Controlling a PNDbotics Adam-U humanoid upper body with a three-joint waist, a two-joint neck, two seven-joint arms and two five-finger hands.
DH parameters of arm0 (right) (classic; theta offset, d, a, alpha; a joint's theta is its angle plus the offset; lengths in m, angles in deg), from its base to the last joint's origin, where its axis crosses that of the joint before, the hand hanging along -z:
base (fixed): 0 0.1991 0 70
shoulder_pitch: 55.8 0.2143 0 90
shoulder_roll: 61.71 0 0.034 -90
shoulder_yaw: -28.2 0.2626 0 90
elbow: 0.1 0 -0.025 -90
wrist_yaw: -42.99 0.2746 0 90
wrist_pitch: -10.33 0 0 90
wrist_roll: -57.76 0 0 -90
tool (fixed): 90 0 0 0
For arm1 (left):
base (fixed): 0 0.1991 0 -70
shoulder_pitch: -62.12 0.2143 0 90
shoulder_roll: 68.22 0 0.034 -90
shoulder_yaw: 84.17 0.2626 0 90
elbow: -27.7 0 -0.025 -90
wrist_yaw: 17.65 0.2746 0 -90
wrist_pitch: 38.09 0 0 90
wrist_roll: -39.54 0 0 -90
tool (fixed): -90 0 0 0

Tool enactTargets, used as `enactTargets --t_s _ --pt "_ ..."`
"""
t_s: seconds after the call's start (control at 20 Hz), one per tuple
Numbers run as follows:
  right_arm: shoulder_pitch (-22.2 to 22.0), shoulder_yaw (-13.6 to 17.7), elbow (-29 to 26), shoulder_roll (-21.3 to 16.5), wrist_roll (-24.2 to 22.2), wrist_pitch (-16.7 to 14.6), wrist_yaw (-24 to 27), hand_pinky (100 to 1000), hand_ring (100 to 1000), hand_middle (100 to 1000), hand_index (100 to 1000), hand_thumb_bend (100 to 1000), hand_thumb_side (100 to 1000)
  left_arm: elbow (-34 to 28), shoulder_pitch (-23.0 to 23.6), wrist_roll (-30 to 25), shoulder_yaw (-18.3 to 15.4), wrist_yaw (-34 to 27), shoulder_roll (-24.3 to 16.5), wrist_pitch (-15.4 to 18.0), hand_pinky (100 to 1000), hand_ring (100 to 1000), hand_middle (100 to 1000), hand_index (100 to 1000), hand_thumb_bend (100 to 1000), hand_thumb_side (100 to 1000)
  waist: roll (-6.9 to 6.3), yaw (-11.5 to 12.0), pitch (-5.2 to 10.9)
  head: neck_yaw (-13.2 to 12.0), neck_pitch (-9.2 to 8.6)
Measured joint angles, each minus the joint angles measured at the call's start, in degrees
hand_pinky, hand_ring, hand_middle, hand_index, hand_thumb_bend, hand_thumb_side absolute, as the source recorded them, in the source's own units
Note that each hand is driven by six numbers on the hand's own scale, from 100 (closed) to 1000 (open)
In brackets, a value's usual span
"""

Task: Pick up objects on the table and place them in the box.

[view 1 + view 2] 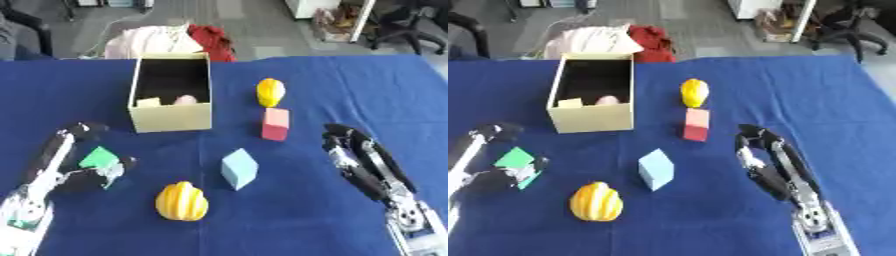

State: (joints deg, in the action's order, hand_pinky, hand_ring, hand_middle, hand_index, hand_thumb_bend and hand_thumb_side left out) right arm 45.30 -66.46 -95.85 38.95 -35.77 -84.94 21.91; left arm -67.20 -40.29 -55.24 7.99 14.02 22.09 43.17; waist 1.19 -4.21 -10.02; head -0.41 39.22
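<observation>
An open cardboard box (171, 117) stands at the back left of the blue table, with a pale block and a pink thing inside. My left hand (66, 167) lies at the left, its fingers and thumb on either side of a green block (98, 158). My right hand (360, 160) rests open at the right, touching nothing. Between the hands lie a light blue block (238, 168) and a yellow-orange striped toy croissant. Farther back sit a red and pink block (275, 124) and a small yellow fruit (270, 92).
The blue cloth (350, 90) covers the whole table. Beyond its far edge lie a white bag (153, 40) and a red cloth (210, 37) on the floor, with office chairs in the far corners.
</observation>
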Motion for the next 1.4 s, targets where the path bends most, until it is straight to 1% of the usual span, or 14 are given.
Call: enactTargets --t_s 0.1,0.15,0.3,0.65,1.0,1.3,1.35,1.4 --pt "0.0 0.0 0.0 0.0 0.0 0.0 0.0 875 709 723 863 100 770 0.9 -0.3 0.9 -0.1 0.6 0.0 -1.1 896 764 755 813 645 395 0.0 0.0 0.0 0.0 0.0" --pt "0.0 0.0 0.0 0.0 0.0 0.0 0.0 875 709 723 863 100 770 1.4 -0.3 1.2 -0.1 0.9 0.0 -1.5 896 765 755 814 646 408 0.0 0.0 0.0 0.0 0.0" --pt "0.0 0.0 0.0 0.0 0.0 0.0 0.0 875 709 723 863 100 771 2.8 -0.3 1.4 -0.1 1.5 0.1 -2.4 895 765 761 818 646 399 0.0 0.0 0.0 0.0 0.0" --pt "0.0 0.0 0.0 0.0 -0.1 -0.1 0.0 876 710 722 863 100 770 6.6 -0.2 0.7 -0.3 1.6 0.1 -3.4 891 765 763 824 638 370 0.0 0.0 0.0 0.0 0.02" --pt "0.0 0.0 0.0 0.0 -0.1 -0.1 0.0 876 710 722 863 100 770 8.2 -0.9 1.3 -0.3 2.4 0.1 -3.8 882 758 759 822 623 342 0.0 0.0 0.01 0.0 0.02" --pt "0.0 0.0 0.0 0.0 -0.2 0.0 0.0 876 710 723 864 100 770 9.2 -1.4 2.7 -0.5 2.6 0.4 -4.1 851 716 726 809 593 288 0.0 0.0 0.01 0.0 0.02" --pt "0.0 0.0 0.0 0.0 -0.2 0.0 0.0 876 710 723 864 100 770 9.3 -1.4 3.1 -0.6 2.6 0.5 -4.2 841 702 716 805 584 271 0.0 0.0 0.01 0.0 0.02" --pt "0.0 0.0 0.0 0.0 -0.2 0.0 0.0 876 710 723 864 100 770 9.4 -1.4 3.4 -0.6 2.6 0.6 -4.3 824 671 698 795 562 233 0.0 0.0 0.01 0.0 0.02"
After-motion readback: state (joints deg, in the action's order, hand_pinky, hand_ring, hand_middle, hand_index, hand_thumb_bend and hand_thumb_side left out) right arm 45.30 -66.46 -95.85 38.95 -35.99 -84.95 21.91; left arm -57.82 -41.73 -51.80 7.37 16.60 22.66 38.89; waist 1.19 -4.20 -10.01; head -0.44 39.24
